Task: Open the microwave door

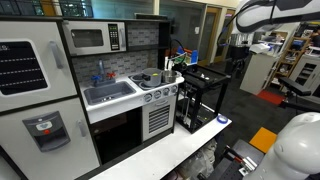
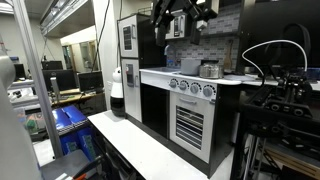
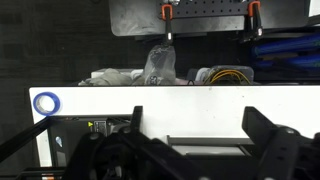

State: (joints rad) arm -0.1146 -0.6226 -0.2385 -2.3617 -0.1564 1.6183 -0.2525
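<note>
Gripper (image 3: pixel 190 120) is closest in wrist view, fingers spread wide w/ nothing between. Microwave door (image 1: pixel 88 39) sits shut in upper part of toy kitchen (image 1: pixel 150 110), over its sink. Long white table (image 1: pixel 190 140) runs in front of kitchen, black cart (image 1: pixel 205 95) beside it; lab room, dark floor.

My arm (image 1: pixel 262 14) in an exterior view: white, glossy, rounded tube-like links with smooth curved shells and a darker section at one end. My wrist end (image 2: pixel 182 16) in an exterior view: a black, blocky mass with thin dark lines hanging off it, too small to tell if they're wiring. Wrist view: my jaws are black, matte and out of focus. Two chunky fingers (image 3: pixel 270 140) with angled, faceted outer edges and thicker bases. Dark linkage shapes sit between them along the frame bottom, blurred. Markings and screws are too soft to read.
</note>
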